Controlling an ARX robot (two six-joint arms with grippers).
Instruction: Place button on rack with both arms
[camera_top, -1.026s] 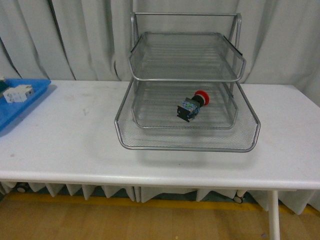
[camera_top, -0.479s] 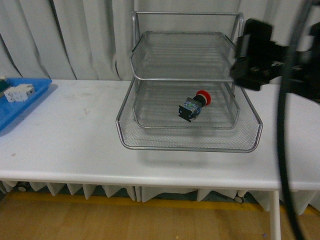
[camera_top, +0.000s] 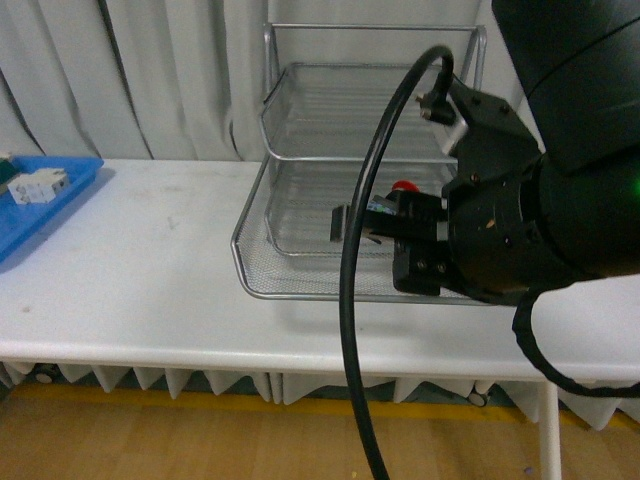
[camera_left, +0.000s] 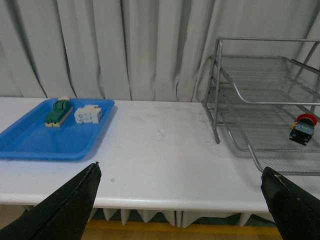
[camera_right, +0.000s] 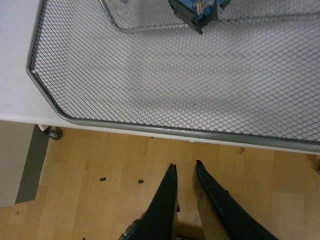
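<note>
The button (camera_top: 403, 187), red cap on a black and bluish body, lies on its side on the bottom tier of the silver wire rack (camera_top: 300, 110). My right arm (camera_top: 500, 230) hangs in front of the rack and hides most of the button. In the right wrist view the right gripper (camera_right: 185, 165) is shut and empty, over the floor just off the rack's front rim (camera_right: 150, 127), with the button (camera_right: 197, 10) at the picture's edge. The left gripper (camera_left: 180, 169) is open and empty, raised at the table's front edge, far from the button (camera_left: 303, 129) and the rack (camera_left: 260, 75).
A flat blue tray (camera_left: 45, 140) at the table's left holds a green-topped switch block (camera_left: 58, 111) and a white block (camera_left: 89, 114). The tray also shows in the front view (camera_top: 40, 210). Grey curtains hang behind the white table (camera_top: 150, 270).
My right arm has come in from the right and now fills the right side of the front view, in front of the rack. The button has not moved.
</note>
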